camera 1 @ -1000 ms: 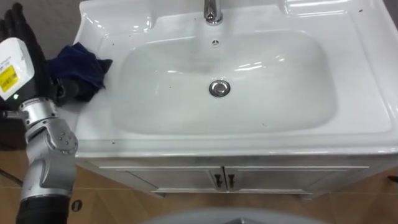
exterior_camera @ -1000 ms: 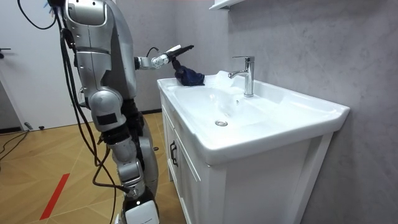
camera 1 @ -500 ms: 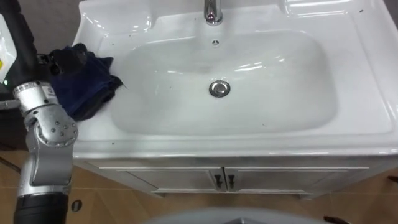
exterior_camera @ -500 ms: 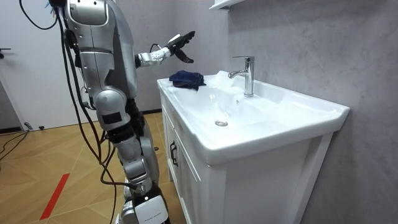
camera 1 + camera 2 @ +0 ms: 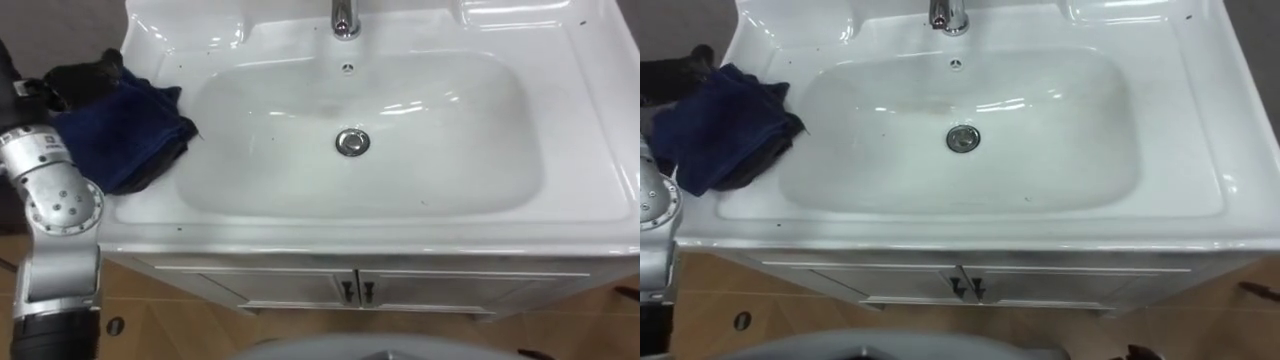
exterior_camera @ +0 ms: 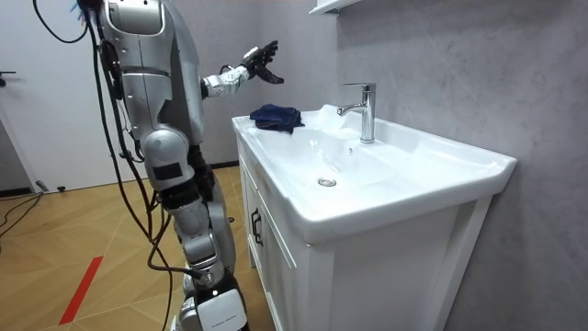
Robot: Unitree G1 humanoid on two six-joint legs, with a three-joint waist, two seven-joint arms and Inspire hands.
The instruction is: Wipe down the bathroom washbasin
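The dark blue cloth [image 5: 122, 132] lies crumpled on the flat left ledge of the white basin [image 5: 400, 236], just beside the bowl's left edge, with one corner reaching the bowl's lip. Nothing grips it. The left hand [image 6: 261, 63] is held in the air above and to the far left of the cloth, clear of it, with its fingers spread and relaxed and nothing in them; in the left eye view its dark fingers [image 5: 84, 78] show at the cloth's far left edge. The bowl shows light reflections across its far half. The round metal drain [image 5: 351, 141] sits at the bowl's centre, a small overflow hole [image 5: 347, 68] in the far wall above it, and the chrome tap [image 6: 365, 109] stands upright at the middle of the far rim. A few small dark specks [image 5: 181, 230] mark the ledge. Below the near rim are white cabinet doors with two dark handles [image 5: 355, 291]. The robot stands upright on wooden flooring [image 6: 83, 230] at the cabinet's front, on the room view's left.
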